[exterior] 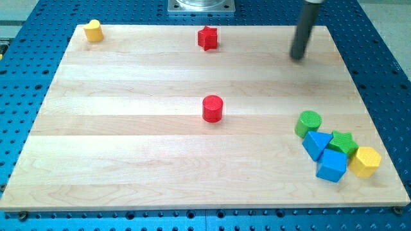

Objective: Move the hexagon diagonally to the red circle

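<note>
My tip (pixel 297 57) sits top right on the table (pixel 128 128), no claw on this rig so no open/closed state, well apart from the yellow hexagon (pixel 365 161) at the view's bottom right touching the blue cube (pixel 331 165), red circle (pixel 212 108) mid-board.

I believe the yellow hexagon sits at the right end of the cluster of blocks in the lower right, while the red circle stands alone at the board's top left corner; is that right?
Not quite. The camera view shows the red circle standing alone near the board's middle, not at the top left corner, where a different yellow block sits. The yellow hexagon is indeed at the cluster's right end.
</note>
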